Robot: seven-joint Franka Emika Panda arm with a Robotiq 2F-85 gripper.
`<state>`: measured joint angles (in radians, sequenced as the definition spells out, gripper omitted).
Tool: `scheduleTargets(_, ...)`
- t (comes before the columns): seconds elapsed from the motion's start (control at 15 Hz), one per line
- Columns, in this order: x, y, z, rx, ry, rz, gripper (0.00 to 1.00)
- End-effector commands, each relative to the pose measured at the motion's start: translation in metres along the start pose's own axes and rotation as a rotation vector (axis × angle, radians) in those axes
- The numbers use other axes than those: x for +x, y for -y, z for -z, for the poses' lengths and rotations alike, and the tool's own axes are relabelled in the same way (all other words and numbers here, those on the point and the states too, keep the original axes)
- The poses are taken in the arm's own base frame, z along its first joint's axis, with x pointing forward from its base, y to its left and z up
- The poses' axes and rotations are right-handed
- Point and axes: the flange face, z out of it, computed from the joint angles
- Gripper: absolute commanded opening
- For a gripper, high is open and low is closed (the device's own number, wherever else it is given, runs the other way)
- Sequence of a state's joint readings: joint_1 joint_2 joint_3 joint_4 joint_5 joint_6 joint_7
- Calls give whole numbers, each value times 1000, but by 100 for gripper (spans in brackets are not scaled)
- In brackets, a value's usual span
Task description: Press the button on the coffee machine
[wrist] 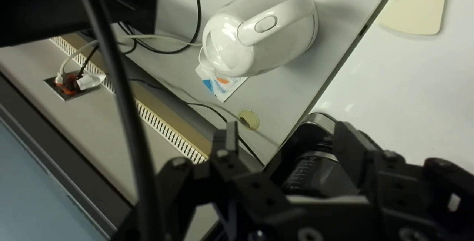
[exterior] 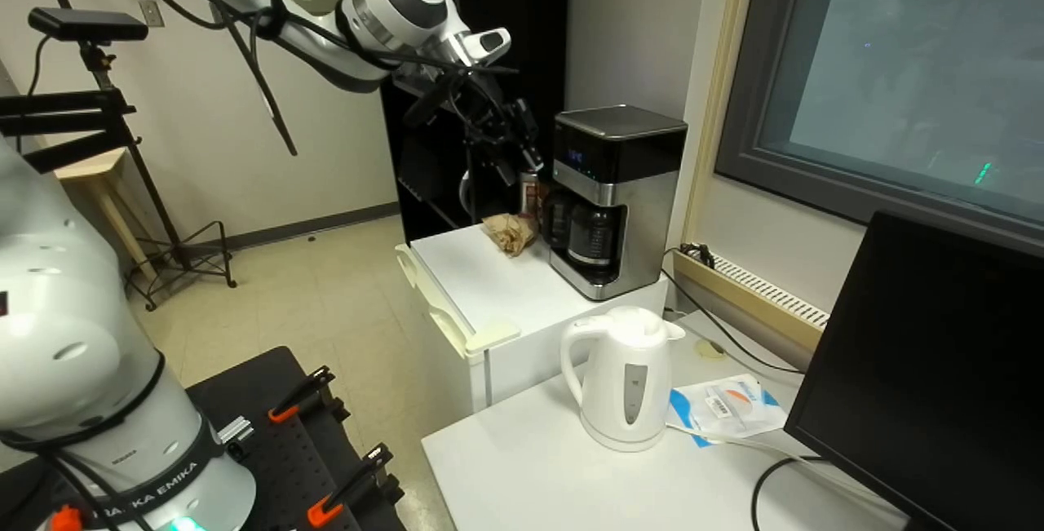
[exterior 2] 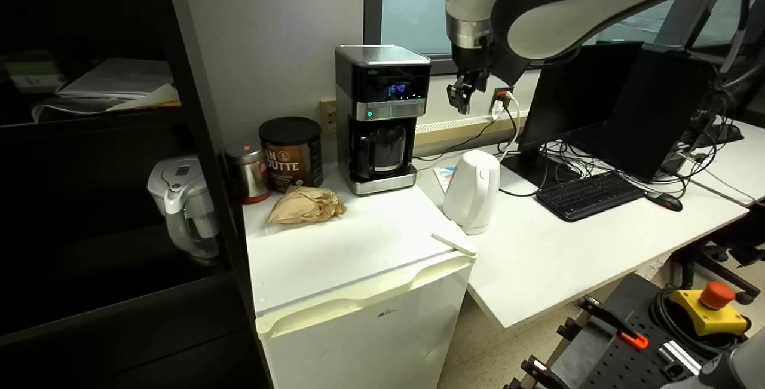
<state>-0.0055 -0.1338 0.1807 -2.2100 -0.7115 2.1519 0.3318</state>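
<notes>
While the pincer point(wrist: 285, 139), jaws parted, hangs right of the coffee canister point(exterior 2: 291, 157) in an exterior view, drip coffee maker point(exterior 2: 381, 123) stands between them there, button strip point(exterior 2: 391, 110) canister-side of the pincer.

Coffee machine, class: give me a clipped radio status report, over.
Gripper open, empty, apart from the machine. Coffee machine upright, display lit. Nothing visible blocking its front panel.
</notes>
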Motion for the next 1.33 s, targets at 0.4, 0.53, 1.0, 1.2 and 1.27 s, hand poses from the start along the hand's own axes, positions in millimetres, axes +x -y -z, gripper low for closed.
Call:
scheduleTargets(0.4, 43, 1, -32, 39, -166, 90, 0)
scheduleTargets(0.53, 49, 2, -37, 42, -194, 102, 0)
scheduleTargets(1.0, 70, -1, -56, -9, -277, 150, 0)
scheduleTargets(1.2, 75, 1, -65, -25, -306, 169, 0)
scheduleTargets(1.27, 77, 2, -67, -27, -316, 174, 0)
